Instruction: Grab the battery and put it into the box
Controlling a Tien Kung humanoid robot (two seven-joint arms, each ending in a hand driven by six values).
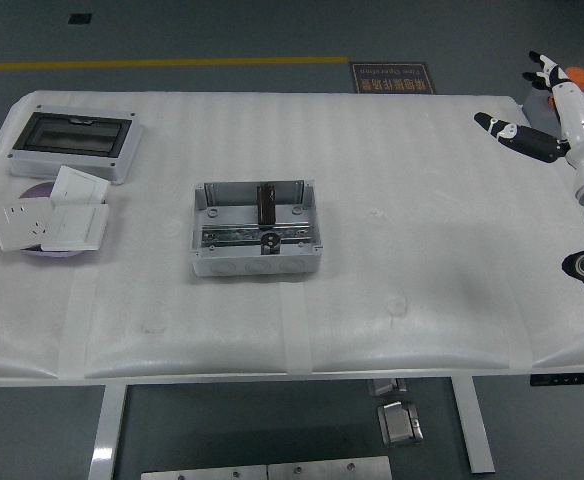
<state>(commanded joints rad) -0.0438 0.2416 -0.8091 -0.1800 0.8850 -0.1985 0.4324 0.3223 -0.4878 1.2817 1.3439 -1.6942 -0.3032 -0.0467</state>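
Head view: battery [266, 205] stands upright inside the grey box [257, 229]; placement appears complete. Right hand [542, 105], well right of the box, is empty with fingers spread.

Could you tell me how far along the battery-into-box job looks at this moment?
It looks essentially done: a dark battery-like piece stands inside the grey box. Nothing is in hand; the right hand is open and empty at the table's far right edge. The left arm is out of view. Nothing seems left.

Dark battery [266, 205] — upright (in grey box [257, 229])
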